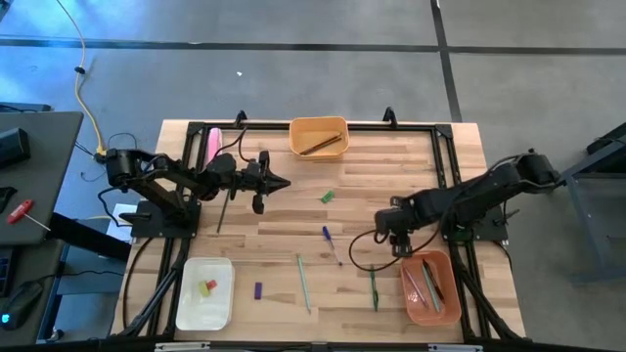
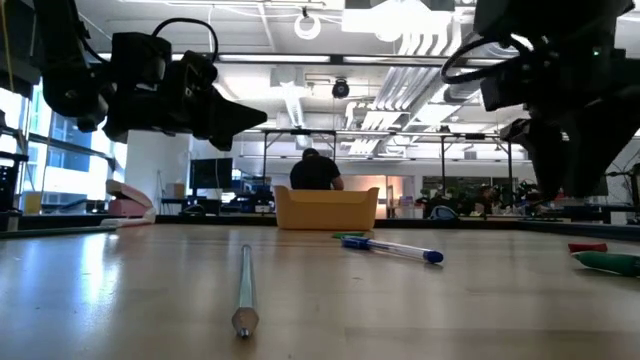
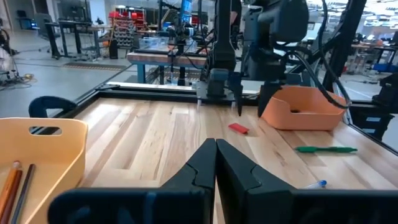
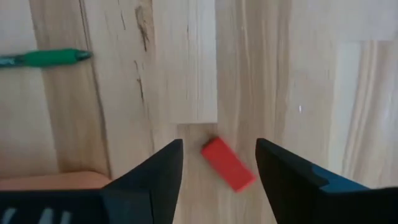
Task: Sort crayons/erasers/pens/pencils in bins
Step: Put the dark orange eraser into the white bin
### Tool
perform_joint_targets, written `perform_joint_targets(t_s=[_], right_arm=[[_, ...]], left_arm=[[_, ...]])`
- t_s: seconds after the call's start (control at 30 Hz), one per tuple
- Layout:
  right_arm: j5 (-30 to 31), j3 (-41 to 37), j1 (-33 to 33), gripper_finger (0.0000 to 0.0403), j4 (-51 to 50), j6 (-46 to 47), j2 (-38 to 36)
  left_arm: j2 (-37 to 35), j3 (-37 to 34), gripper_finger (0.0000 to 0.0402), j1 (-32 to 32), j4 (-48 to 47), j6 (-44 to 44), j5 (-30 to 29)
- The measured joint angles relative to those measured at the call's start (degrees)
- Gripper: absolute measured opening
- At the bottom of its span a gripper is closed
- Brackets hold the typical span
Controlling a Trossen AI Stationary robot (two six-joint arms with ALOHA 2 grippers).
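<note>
from above, your right end effector (image 1: 399,238) covers the red eraser (image 4: 227,163). the green pen (image 4: 43,58) runs off the wrist picture's edge. inside the salmon bin (image 1: 430,287), the thin sticks are too small to name. the white bin's (image 1: 203,292) pieces blur together.

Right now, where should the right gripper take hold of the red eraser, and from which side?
Probably from straight above, across its short sides at the middle. The red eraser lies flat and slanted on the table between the open fingers, so the wrist should turn to match.
</note>
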Motion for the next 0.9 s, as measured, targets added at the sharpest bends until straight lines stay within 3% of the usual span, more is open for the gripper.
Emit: perform_joint_targets(t_s=[0.27, 0.47, 0.9], right_arm=[[-3.93, 1.17, -3.17, 0.0195, 2.43, -12.63, 9.74], [-3.28, 5.35, -3.48, 0.0195, 3.45, -14.66, 17.23], [-3.86, 7.61, -1.06, 0.0195, -4.81, -20.91, 18.25]], left_arm=[[0.0, 0.0, 0.0, 0.0, 0.0, -0.11, -0.02], [0.0, 0.0, 0.0, 0.0, 0.01, -0.11, -0.02], [0.0, 0.0, 0.0, -0.02, -0.02, -0.11, 0.22]])
